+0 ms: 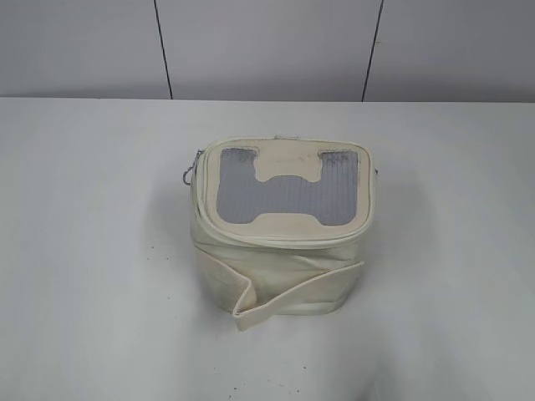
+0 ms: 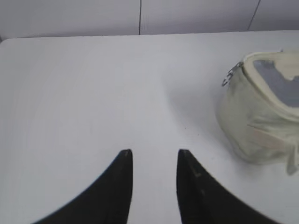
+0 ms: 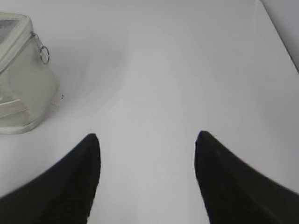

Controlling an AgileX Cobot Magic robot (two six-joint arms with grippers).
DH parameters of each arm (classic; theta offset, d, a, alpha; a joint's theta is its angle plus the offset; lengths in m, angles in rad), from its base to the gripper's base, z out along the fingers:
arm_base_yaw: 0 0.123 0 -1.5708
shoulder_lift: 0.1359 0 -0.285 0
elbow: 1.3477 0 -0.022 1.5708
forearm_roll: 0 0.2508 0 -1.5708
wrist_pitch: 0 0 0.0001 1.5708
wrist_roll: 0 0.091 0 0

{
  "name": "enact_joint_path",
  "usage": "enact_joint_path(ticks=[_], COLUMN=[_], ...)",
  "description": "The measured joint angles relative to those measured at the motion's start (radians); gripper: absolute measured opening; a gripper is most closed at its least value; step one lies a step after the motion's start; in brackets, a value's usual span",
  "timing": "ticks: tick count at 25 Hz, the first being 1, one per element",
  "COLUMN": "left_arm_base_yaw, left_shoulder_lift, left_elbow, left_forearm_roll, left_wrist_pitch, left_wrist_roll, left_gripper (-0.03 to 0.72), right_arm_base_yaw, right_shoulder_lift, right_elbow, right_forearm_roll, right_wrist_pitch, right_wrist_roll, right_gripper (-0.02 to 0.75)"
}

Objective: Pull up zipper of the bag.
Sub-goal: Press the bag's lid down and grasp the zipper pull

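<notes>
The bag [image 1: 282, 225] is stood upright on the white bench [image 1: 84, 251], lid uppermost, so that the zipper [image 1: 288, 238] round the lid rim is exposed on every side; the flat cream strap [image 1: 292, 288] is left slack across the body. In the left wrist view the bag lies ahead and to the right of the left fingers [image 2: 154, 156], well apart from them; a ring pull [image 2: 230, 76] hangs at the near corner of the rim, on the side facing that arm. In the right wrist view the bag is found ahead and to the left of the right fingers [image 3: 147, 140], again well apart; a second ring pull [image 3: 44, 53] hangs clear of the wall, free to be pinched. Both pairs of fingers are released and nothing is held; the right pair is spread wider than the left. Neither arm is seen in the exterior view; it is judged that the approach is not yet begun, and that the bag is centred so one arm may steady it while the other draws a pull.
</notes>
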Motion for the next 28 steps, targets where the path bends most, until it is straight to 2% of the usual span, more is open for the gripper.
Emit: enact_joint_path(ticks=[4, 7, 12, 15, 20, 25, 28], left_arm_base_yaw=[-0.003, -0.003, -0.003, -0.003, -0.003, -0.004, -0.004], left_shoulder_lift=[0.153, 0.312, 0.607, 0.774, 0.968, 1.126, 1.192], left_elbow=[0.000, -0.001, -0.024, -0.057, -0.164, -0.285, -0.333], left_forearm_roll=[-0.141, -0.277, -0.587, -0.720, -0.789, -0.799, -0.801], left_wrist_pitch=[-0.127, -0.193, -0.207, -0.194, -0.083, -0.012, -0.001], left_wrist_roll=[0.008, 0.077, 0.369, 0.541, 0.758, 0.839, 0.888], left_gripper=[0.255, 0.255, 0.255, 0.255, 0.255, 0.261, 0.300], right_arm_base_yaw=[0.007, 0.070, 0.194, 0.214, 0.215, 0.215, 0.215], right_shoulder_lift=[0.171, 0.292, 0.546, 0.737, 1.007, 1.257, 1.382], right_elbow=[-0.023, -0.055, -0.180, -0.283, -0.491, -0.695, -0.803], right_forearm_roll=[0.078, 0.137, 0.155, 0.173, 0.259, 0.369, 0.425], right_wrist_pitch=[-0.087, -0.152, -0.185, -0.186, -0.196, -0.157, -0.104], right_wrist_roll=[-0.123, -0.162, -0.183, -0.235, -0.422, -0.605, -0.693], right_gripper=[0.498, 0.498, 0.498, 0.498, 0.498, 0.498, 0.498])
